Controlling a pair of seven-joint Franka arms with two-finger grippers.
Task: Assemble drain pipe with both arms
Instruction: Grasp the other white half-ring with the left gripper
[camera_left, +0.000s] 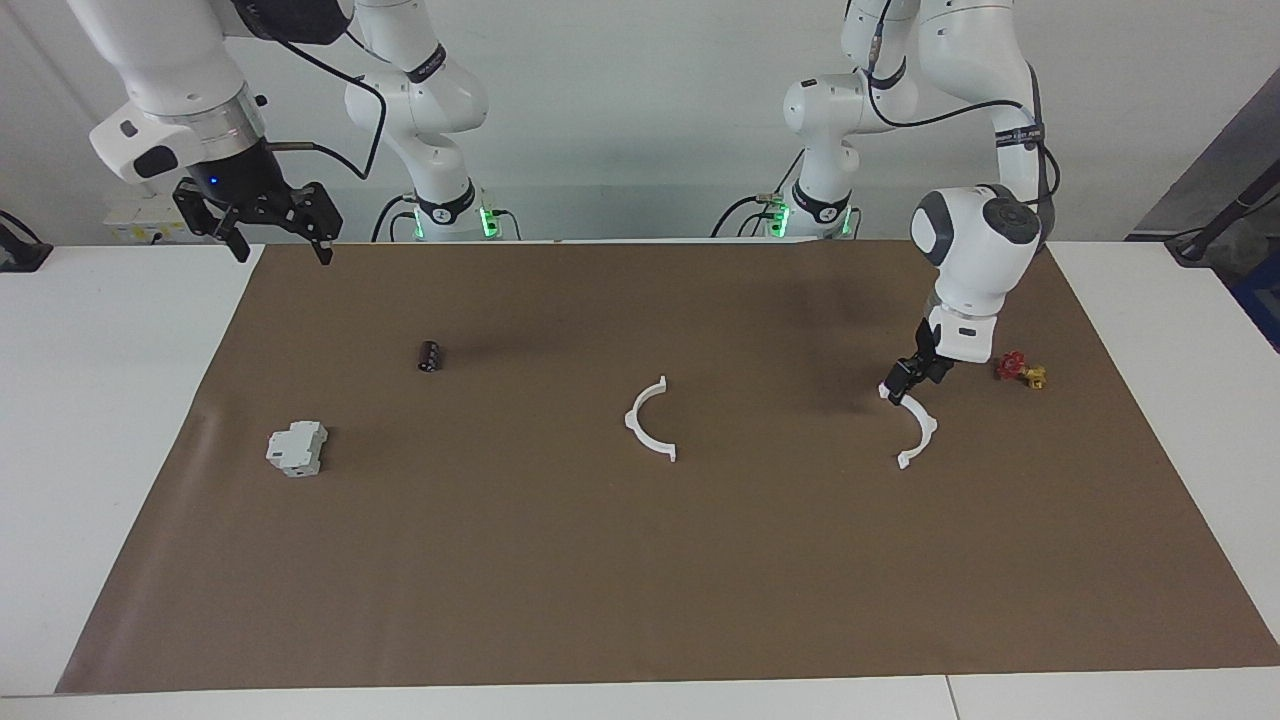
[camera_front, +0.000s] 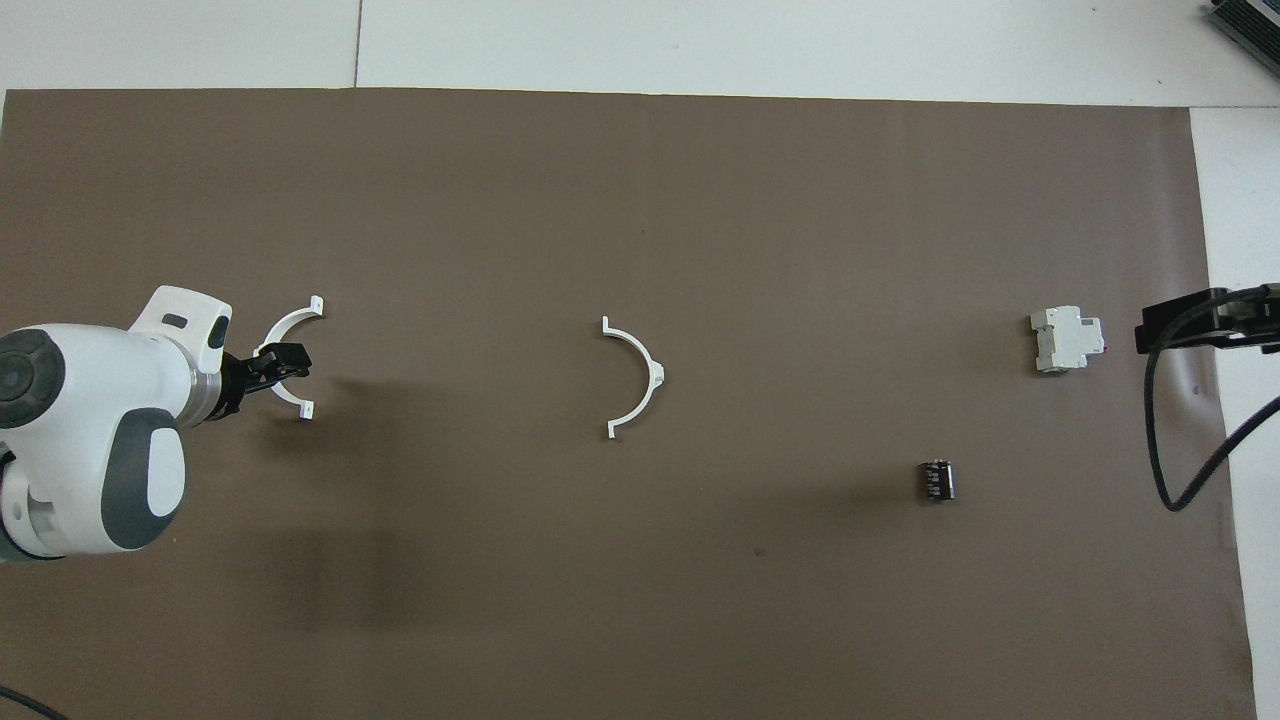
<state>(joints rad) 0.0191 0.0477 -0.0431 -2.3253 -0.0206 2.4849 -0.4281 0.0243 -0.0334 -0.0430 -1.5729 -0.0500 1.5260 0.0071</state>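
Note:
The drain pipe lies in two separate white half-ring arcs on the brown mat. One arc (camera_left: 640, 437) (camera_front: 655, 375) rests alone mid-table. The other arc (camera_left: 930, 428) (camera_front: 285, 322) lies toward the left arm's end. My left gripper (camera_left: 900, 385) (camera_front: 285, 362) is low at that arc's end nearer the robots, open, with the arc flat on the mat. My right gripper (camera_left: 277, 240) (camera_front: 1150, 328) hangs open and empty, high over the mat's edge at the right arm's end.
A grey-white blocky box (camera_left: 297, 448) (camera_front: 1066, 340) and a small black cylinder (camera_left: 430, 356) (camera_front: 937, 480) lie toward the right arm's end. A red and brass valve (camera_left: 1020, 370) sits beside the left gripper. The brown mat (camera_left: 640, 580) covers most of the table.

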